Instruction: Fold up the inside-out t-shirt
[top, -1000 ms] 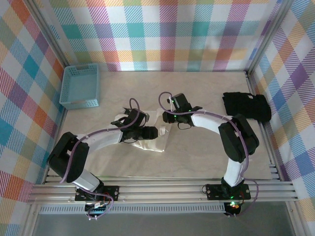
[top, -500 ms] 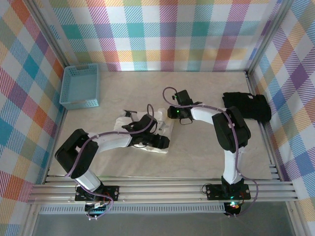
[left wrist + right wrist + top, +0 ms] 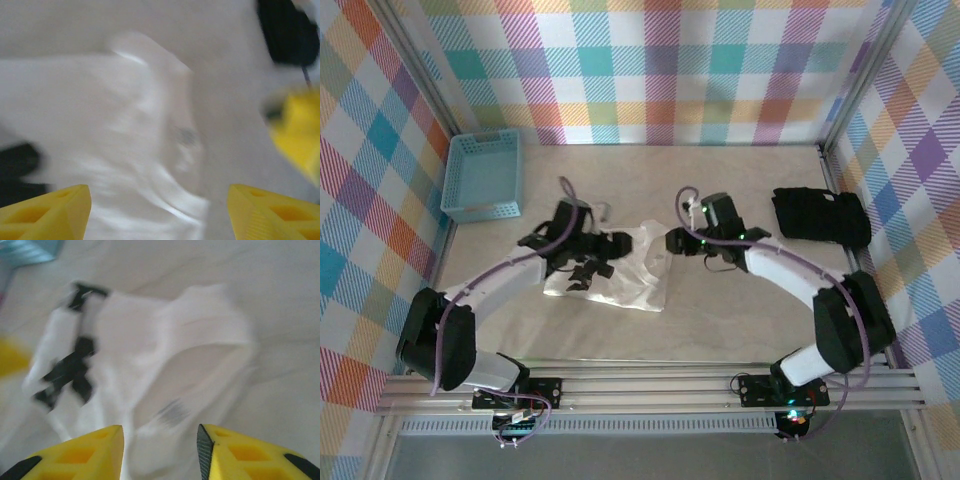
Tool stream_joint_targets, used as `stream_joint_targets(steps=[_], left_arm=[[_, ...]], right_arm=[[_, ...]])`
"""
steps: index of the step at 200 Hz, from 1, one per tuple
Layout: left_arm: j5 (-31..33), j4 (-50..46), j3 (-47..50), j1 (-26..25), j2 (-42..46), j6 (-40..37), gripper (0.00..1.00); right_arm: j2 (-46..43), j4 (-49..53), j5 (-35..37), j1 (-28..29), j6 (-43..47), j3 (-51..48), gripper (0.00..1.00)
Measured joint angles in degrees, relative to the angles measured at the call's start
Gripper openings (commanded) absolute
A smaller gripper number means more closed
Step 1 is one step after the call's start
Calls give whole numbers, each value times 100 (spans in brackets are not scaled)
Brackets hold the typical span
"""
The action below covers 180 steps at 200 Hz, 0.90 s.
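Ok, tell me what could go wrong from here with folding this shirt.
1. The shirt lies bunched and wrinkled on the table, so either open tool may pinch several layers at once and spoil the fold.
2. The left tool and right tool hover close together above it. If both reach for the same edge, they could bump.

White t-shirt [image 3: 632, 268], blue basket [image 3: 483, 177]
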State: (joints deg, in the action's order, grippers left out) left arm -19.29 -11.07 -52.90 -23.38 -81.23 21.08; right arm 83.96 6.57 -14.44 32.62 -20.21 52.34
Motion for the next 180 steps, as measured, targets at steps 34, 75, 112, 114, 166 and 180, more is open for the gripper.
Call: stream_joint_targets(steps=[34, 75, 112, 114, 166, 180], left_arm=[[164, -282, -245, 1163, -763, 356, 71], [271, -535, -411, 1270, -1757, 352, 70], [175, -339, 334, 1141, -1228, 352, 70], [170, -328, 378, 1119, -1193, 356, 70], [-402, 131, 1204, -1307, -466, 901, 71], [-750, 223, 1158, -1899, -444, 968, 73]], right_arm=[[396, -420, -494, 1318, -389, -125, 46], [1416, -302, -328, 1523, -796, -105, 42], [1495, 428, 98, 953, -715, 76, 42], [1495, 466, 116, 892, -695, 94, 42], [1991, 1191, 614, -505, 11, 1198, 47], [2124, 1215, 649, -605, 197, 1572, 49]])
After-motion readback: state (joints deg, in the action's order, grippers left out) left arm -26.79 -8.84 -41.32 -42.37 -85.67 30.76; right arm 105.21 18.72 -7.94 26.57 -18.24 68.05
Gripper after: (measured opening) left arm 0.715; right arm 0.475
